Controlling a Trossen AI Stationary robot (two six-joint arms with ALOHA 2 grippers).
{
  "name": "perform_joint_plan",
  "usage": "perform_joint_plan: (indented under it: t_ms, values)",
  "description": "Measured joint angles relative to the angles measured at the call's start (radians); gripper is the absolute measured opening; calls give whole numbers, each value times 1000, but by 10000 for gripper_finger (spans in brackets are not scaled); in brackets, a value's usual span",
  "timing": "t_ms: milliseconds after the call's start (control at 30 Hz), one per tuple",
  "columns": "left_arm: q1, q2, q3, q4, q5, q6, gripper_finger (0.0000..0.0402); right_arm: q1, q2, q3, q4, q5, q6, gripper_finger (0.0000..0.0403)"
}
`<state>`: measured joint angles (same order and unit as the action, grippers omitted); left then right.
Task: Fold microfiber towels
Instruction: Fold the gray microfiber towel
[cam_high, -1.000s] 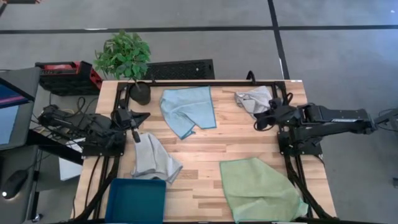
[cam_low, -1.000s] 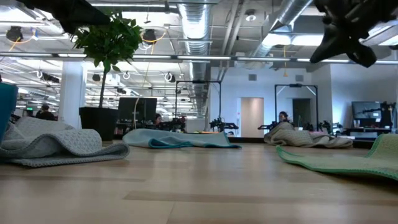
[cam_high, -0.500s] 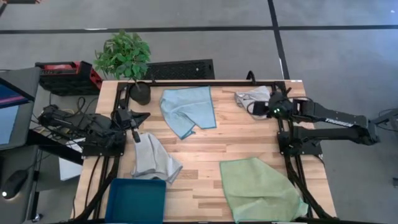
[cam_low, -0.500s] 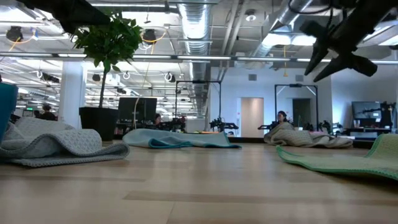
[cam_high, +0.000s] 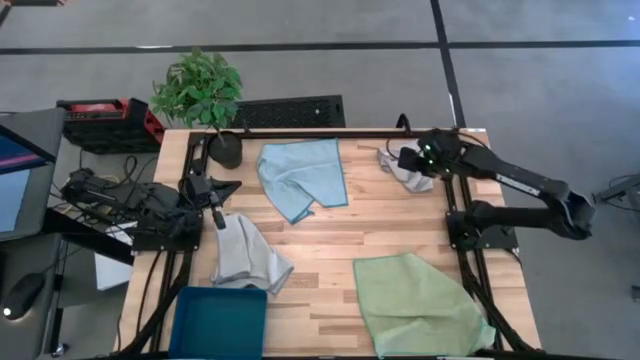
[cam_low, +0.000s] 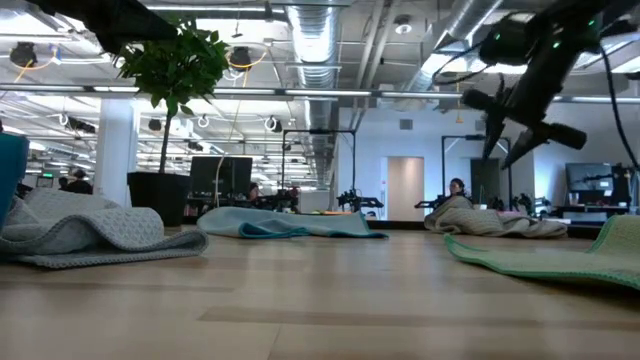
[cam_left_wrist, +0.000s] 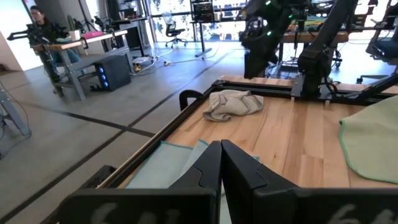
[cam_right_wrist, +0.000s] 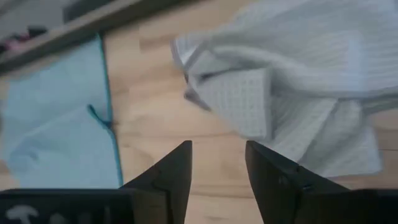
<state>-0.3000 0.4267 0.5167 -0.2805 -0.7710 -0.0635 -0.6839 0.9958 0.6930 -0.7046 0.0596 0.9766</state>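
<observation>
I've swung my right gripper to two o'clock, jaws now parted, above the crumpled pale grey microfibre towel; grasp comes next.

Pale cloths on blond wood

Below the right gripper we see a pale grey towel with a fine waffle weave; beside it a light blue towel, farther off a light green towel, on the striped light-wood worktop.
</observation>
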Motion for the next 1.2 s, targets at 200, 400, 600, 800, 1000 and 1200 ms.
perform_joint_plan:
  t_ms: [200, 400, 600, 800, 1000, 1200]
  values:
    - [0, 0, 0, 0, 0, 0, 0, -79, 154, 0, 58, -32, -47, 167]
    - [0, 0, 0, 0, 1, 0, 0, -114, 255, 0, 58, -37, -72, 164]
    - [0, 0, 0, 0, 1, 0, 0, -143, 329, 0, 70, -36, -144, 167]
    - [0, 0, 0, 0, 1, 0, 0, -143, 382, 0, 130, -43, -149, 163]
    - [0, 0, 0, -1, 7, 0, 0, -143, 435, 0, 183, -90, -222, 162]
    - [0, 0, 0, -2, 6, 0, 0, -137, 459, 0, 201, -167, -275, 158]
